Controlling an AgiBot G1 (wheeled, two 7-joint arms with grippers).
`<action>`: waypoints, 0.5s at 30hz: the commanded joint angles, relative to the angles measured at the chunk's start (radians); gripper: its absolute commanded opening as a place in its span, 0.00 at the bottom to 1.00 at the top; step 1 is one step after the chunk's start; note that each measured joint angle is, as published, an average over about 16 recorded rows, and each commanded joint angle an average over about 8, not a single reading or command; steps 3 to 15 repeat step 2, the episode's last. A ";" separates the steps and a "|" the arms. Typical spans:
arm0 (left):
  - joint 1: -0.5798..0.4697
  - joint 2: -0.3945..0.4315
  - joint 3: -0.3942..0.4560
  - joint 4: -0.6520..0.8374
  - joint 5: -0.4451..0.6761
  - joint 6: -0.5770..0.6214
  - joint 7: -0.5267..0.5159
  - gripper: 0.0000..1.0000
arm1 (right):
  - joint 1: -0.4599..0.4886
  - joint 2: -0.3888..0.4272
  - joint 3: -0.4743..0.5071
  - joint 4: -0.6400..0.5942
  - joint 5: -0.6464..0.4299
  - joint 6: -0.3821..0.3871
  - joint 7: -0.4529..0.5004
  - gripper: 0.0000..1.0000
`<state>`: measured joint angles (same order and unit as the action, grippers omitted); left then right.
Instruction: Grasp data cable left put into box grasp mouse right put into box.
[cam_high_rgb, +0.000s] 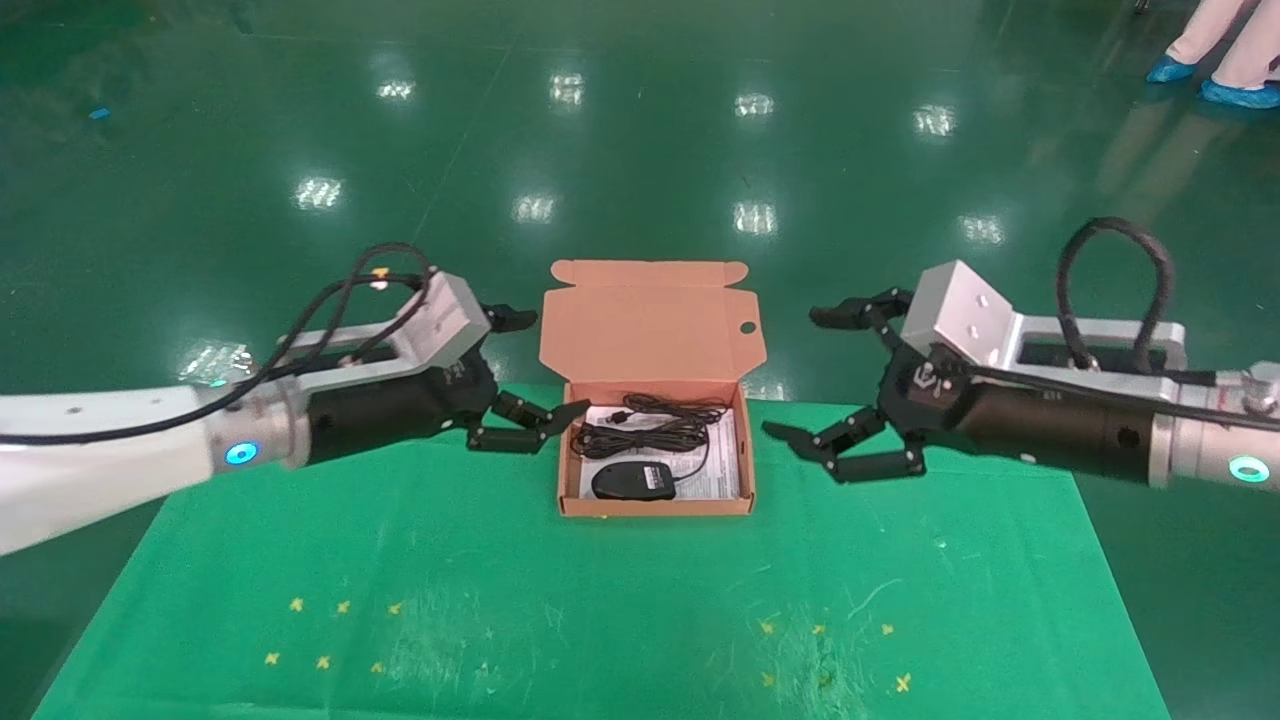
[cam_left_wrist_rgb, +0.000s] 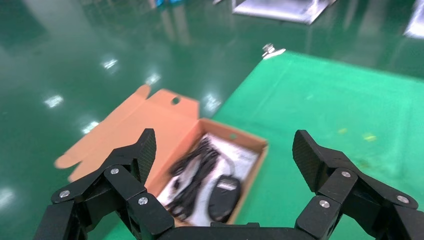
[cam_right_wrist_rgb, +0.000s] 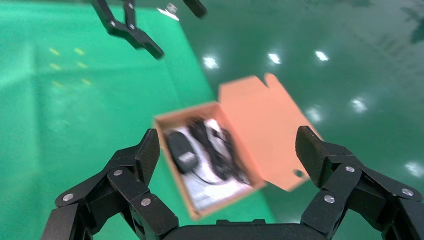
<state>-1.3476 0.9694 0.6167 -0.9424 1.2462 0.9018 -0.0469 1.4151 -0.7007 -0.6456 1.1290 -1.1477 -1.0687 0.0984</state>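
Observation:
The orange-brown box (cam_high_rgb: 655, 507) stands open at the middle back of the green table cover, its lid (cam_high_rgb: 650, 320) raised behind it. Inside, on a white printed sheet, lie the black data cable bundle (cam_high_rgb: 650, 425) and the black mouse (cam_high_rgb: 632, 481) in front of it. My left gripper (cam_high_rgb: 552, 365) hovers open and empty just left of the box. My right gripper (cam_high_rgb: 793, 372) hovers open and empty a little right of it. The left wrist view shows the box (cam_left_wrist_rgb: 250, 145), cable (cam_left_wrist_rgb: 192, 170) and mouse (cam_left_wrist_rgb: 224, 197). The right wrist view shows the mouse (cam_right_wrist_rgb: 181, 150) and cable (cam_right_wrist_rgb: 215, 150).
A green cloth (cam_high_rgb: 600, 600) covers the table, with small yellow cross marks at front left (cam_high_rgb: 330, 635) and front right (cam_high_rgb: 830, 650). Shiny green floor lies beyond the table's back edge. A person's feet in blue shoe covers (cam_high_rgb: 1215, 85) stand far back right.

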 joint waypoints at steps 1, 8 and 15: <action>0.028 -0.037 -0.034 -0.035 -0.053 0.061 -0.014 1.00 | -0.035 0.009 0.038 0.016 0.043 -0.044 0.009 1.00; 0.032 -0.042 -0.039 -0.040 -0.060 0.069 -0.016 1.00 | -0.040 0.011 0.043 0.018 0.049 -0.050 0.011 1.00; 0.032 -0.042 -0.039 -0.040 -0.060 0.069 -0.016 1.00 | -0.040 0.011 0.043 0.018 0.049 -0.050 0.011 1.00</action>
